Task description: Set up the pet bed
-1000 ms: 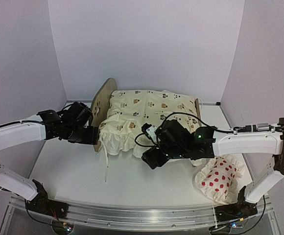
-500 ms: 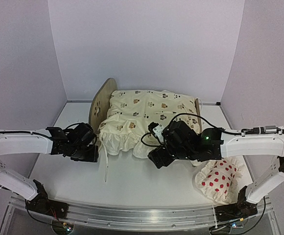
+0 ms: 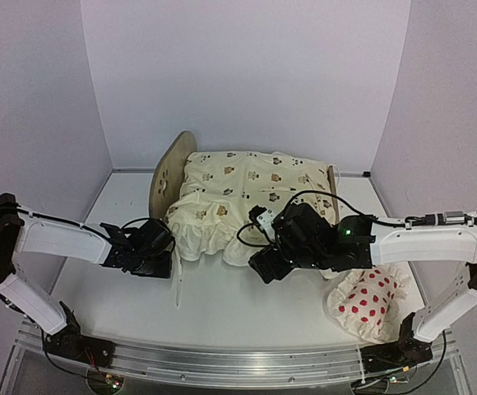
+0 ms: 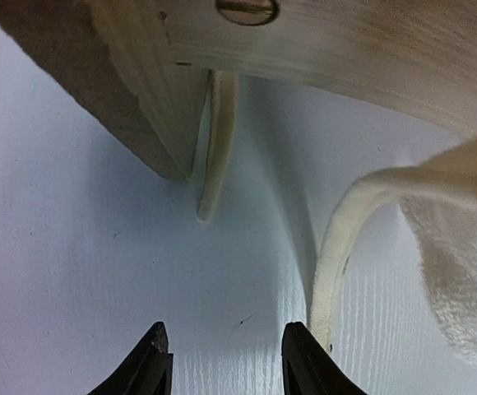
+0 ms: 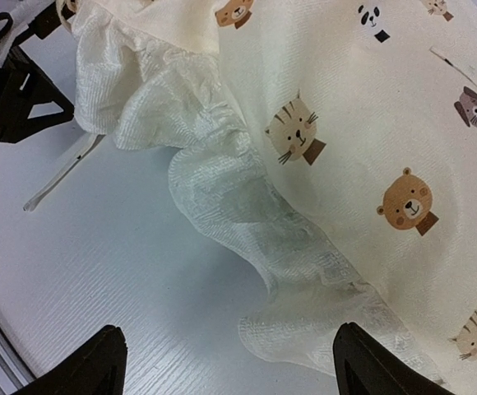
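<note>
The pet bed stands at the back of the table, its rounded plywood end board (image 3: 167, 175) at the left. A cream animal-print cushion (image 3: 251, 193) covers the bed and its frill hangs over the front side, so the base is hidden. My left gripper (image 3: 168, 257) is low on the table by the bed's front left corner. In the left wrist view the left gripper (image 4: 226, 364) is open with nothing between its fingers; the plywood frame (image 4: 345, 45) is just ahead and a cream tie strap (image 4: 337, 255) touches the right finger. My right gripper (image 5: 234, 366) stands wide open over the cushion's frill (image 5: 222, 197).
A white pillow with red dots (image 3: 368, 301) lies at the front right beside the right arm. A loose tie strap (image 3: 178, 284) trails from the cushion onto the table. Walls close in the table at left, back and right.
My left gripper has drawn back from the end board and dropped toward the table at the bed's front left corner, its jaws narrowing. The right gripper has shifted slightly right.
</note>
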Controlling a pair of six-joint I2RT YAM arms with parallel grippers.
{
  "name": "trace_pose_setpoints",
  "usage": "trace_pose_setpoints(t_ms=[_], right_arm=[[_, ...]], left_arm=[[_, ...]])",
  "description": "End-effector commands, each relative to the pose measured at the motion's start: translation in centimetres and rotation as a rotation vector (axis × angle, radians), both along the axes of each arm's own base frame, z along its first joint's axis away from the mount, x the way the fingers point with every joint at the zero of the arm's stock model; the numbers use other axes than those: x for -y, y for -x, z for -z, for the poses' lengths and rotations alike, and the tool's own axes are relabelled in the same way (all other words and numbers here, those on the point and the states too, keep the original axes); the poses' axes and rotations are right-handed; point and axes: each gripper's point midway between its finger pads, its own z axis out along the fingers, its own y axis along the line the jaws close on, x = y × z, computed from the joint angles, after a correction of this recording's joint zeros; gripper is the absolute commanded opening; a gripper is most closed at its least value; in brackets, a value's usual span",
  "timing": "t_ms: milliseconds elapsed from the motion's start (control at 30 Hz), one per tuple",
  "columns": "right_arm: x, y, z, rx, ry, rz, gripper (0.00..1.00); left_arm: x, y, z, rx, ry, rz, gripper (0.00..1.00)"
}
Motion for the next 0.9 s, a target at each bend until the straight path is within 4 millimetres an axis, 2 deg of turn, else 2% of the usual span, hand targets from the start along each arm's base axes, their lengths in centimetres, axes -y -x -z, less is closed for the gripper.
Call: trace_pose_setpoints(t_ms=[0,167,333,467,667,867], right_arm=[[0.1,-0.1,-0.7,0.009,-0.025,0.001,0.88],[0.0,0.0,-0.5,-0.001,-0.028,-0.001,0.88],[-0.2,0.1,0.0,-0.017,-0.027,-0.006,0.88],[-0.4,0.2,0.3,-0.032,-0.029,-0.010,0.88],[-0.7,0.4,0.9,-0.054,-0.028,-0.017,0.88],[-0.9,0.5,1.4,-0.068,-0.025,-0.019,0.88]], left_arm=[[0.2,-1.9,-0.1,0.102,-0.014,-0.027,0.43],[-0.8,-2.9,0.5,0.144,-0.087,-0.060,0.39],[-0.5,-3.5,1.2,0.188,-0.067,-0.056,0.36],[-1.1,-4.0,2.0,0.228,-0.072,-0.082,0.34],[-1.4,-4.9,1.7,0.292,-0.058,-0.122,0.32],[-1.3,-5.6,2.6,0.313,-0.050,-0.125,0.30]])
